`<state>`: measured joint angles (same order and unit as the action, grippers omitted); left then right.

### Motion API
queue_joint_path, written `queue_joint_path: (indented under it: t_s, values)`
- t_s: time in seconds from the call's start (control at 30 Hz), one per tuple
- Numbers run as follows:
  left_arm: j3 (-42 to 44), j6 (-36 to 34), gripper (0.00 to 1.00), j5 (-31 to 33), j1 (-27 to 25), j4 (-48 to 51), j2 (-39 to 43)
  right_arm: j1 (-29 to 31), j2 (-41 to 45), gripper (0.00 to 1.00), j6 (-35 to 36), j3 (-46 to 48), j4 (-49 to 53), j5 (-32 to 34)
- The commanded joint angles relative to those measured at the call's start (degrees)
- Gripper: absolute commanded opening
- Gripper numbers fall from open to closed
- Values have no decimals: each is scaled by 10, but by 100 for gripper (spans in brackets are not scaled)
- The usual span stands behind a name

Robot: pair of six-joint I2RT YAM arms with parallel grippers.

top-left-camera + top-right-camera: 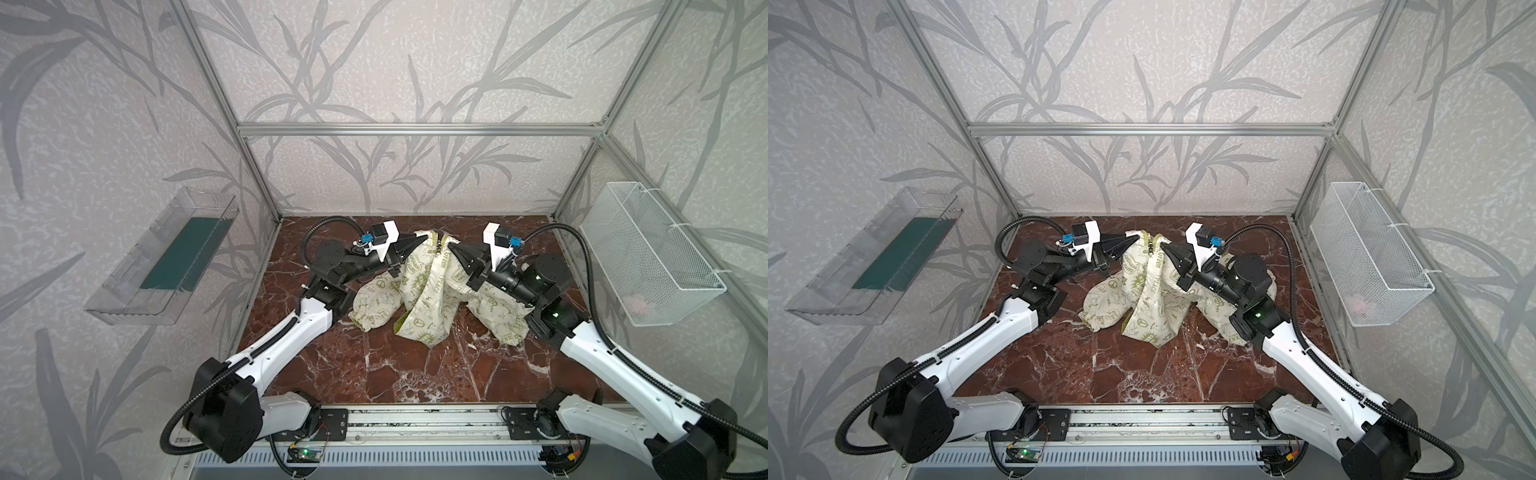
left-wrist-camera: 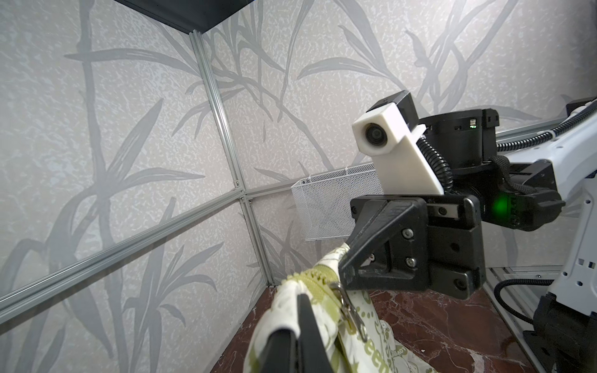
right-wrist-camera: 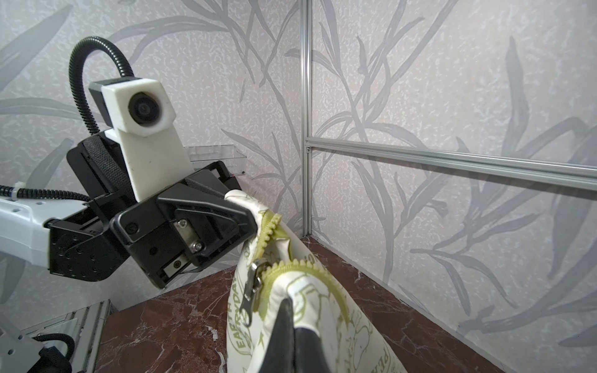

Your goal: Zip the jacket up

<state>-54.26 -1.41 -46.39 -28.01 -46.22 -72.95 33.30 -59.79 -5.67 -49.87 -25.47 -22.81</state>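
The jacket point(image 1: 432, 291) point(image 1: 1150, 299) is cream with olive doodles. Its collar end is lifted off the marble table point(image 1: 374, 365) while its sleeves and hem rest on it. My left gripper point(image 1: 426, 237) point(image 1: 1136, 237) point(image 2: 302, 297) is shut on the collar edge on one side of the green zipper. My right gripper point(image 1: 451, 245) point(image 1: 1163, 246) point(image 3: 286, 302) is shut on the edge on the other side. The metal zipper pull point(image 3: 253, 284) point(image 2: 347, 306) hangs between the two grippers, and the teeth part above it. Below it the front is bunched in folds.
A white wire basket point(image 1: 652, 253) hangs on the right wall. On the left wall is a clear plastic tray point(image 1: 166, 257) with a green base. Aluminium frame posts stand at the back corners, well behind both grippers.
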Motion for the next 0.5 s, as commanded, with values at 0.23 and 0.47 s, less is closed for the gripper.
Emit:
queue_joint_path:
  t_s: [0.23, 0.47]
  values:
    - [28, -117, 0, 72, -19, 1, 37, 4, 8, 0, -26, -20, -35, 16]
    - [33, -127, 0, 72, -27, 4, 43, 8, 2, 0, -31, -22, -39, 20]
